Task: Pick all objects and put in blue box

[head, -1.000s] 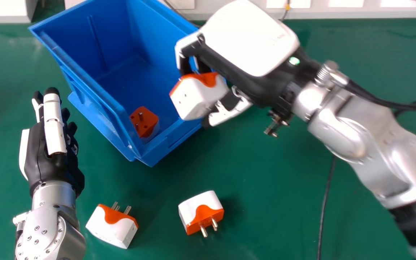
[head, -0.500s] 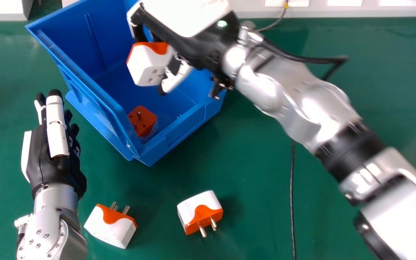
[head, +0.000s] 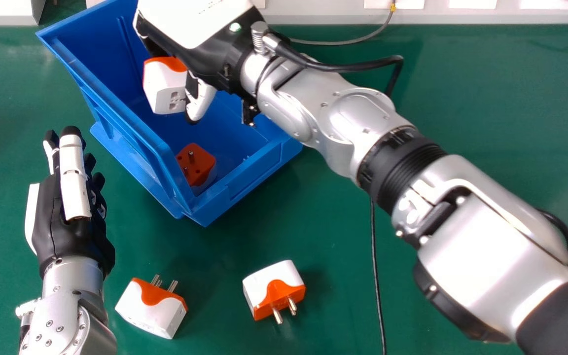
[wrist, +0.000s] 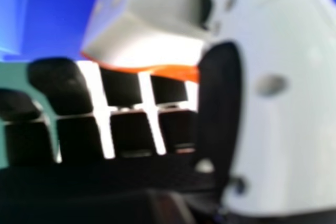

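In the head view my right hand (head: 202, 56) is over the blue box (head: 143, 143), curled round a white and orange plug adapter (head: 164, 88). The right hand view shows that adapter (wrist: 152, 40) between the thumb and the fingers of my right hand (wrist: 218, 114). Another adapter (head: 196, 165) lies inside the box at its near corner, orange face up. Two more rest on the green table: one adapter (head: 152, 308) at the lower left and one adapter (head: 273, 290) at the lower middle. My left hand (head: 72, 212) is left of the box, open, with straight fingers.
My right forearm (head: 333, 118) crosses from the lower right to the box. Under it a black cable (head: 375, 276) runs down the green table (head: 486, 98). A thin grey cable (head: 358, 39) lies at the back, near a white ledge (head: 486, 17).
My right hand has moved left, from the box's right edge to over its inside, with the adapter held in it. The left hand has stayed nearly still.
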